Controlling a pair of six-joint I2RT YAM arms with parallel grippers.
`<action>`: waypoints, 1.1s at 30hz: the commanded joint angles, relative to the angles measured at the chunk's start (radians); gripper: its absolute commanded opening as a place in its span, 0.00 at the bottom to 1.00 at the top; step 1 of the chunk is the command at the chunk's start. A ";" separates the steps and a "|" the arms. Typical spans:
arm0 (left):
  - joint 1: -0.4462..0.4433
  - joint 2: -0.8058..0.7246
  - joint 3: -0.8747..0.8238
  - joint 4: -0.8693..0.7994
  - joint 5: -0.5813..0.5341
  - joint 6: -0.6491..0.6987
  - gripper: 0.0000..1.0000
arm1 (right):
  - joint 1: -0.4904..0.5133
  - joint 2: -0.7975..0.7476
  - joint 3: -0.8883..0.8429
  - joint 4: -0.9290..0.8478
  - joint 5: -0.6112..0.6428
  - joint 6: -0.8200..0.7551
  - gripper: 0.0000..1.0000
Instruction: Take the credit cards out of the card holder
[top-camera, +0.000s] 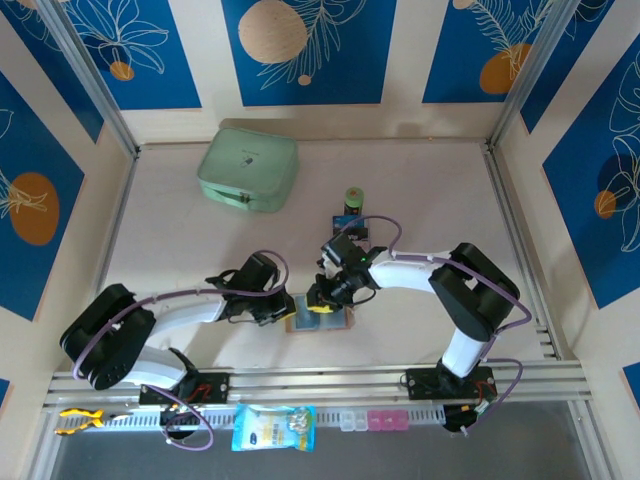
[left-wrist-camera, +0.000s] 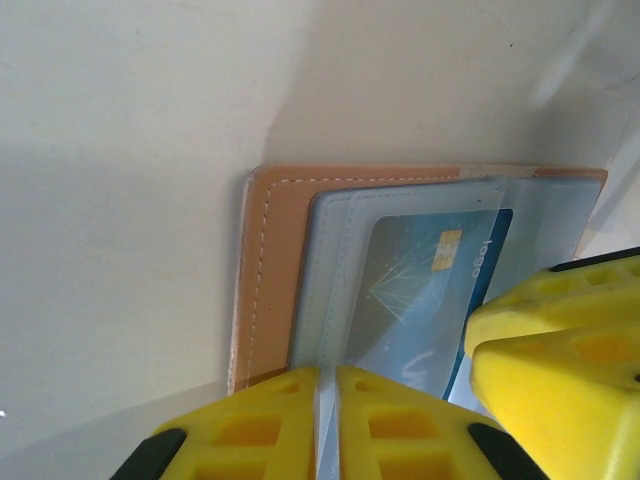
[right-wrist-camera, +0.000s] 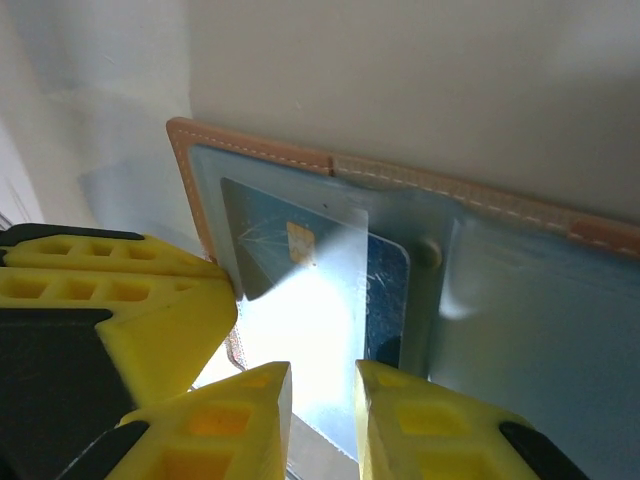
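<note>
The card holder (top-camera: 340, 321) lies open on the table between my two grippers, pinkish-brown leather outside (left-wrist-camera: 268, 260) and pale grey-blue panels inside (right-wrist-camera: 530, 310). A dark blue credit card (left-wrist-camera: 415, 285) with a gold chip sits in its clear pocket, seen again as the credit card (right-wrist-camera: 388, 275). My left gripper (left-wrist-camera: 327, 378) is shut on the thin pale edge of the holder's inner panel, at the holder's left side (top-camera: 286, 308). My right gripper (right-wrist-camera: 323, 378) hovers over the clear pocket, jaws a little apart with nothing pinched, over the holder's middle.
A big mint-green case (top-camera: 248, 168) stands at the back left. A green-and-black cylinder (top-camera: 353, 198) stands behind the right arm. On the front rail lie a blue packet (top-camera: 272, 427) and small clear and pink boxes (top-camera: 370, 420).
</note>
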 joint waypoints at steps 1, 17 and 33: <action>0.013 0.001 0.030 -0.018 0.013 0.027 0.12 | 0.009 0.015 0.008 -0.019 0.001 -0.008 0.24; 0.015 0.088 0.025 0.004 0.061 0.042 0.13 | 0.012 0.010 0.015 -0.081 0.056 -0.030 0.24; 0.021 0.058 0.015 -0.023 0.043 0.034 0.15 | 0.018 -0.006 0.031 -0.172 0.139 -0.076 0.25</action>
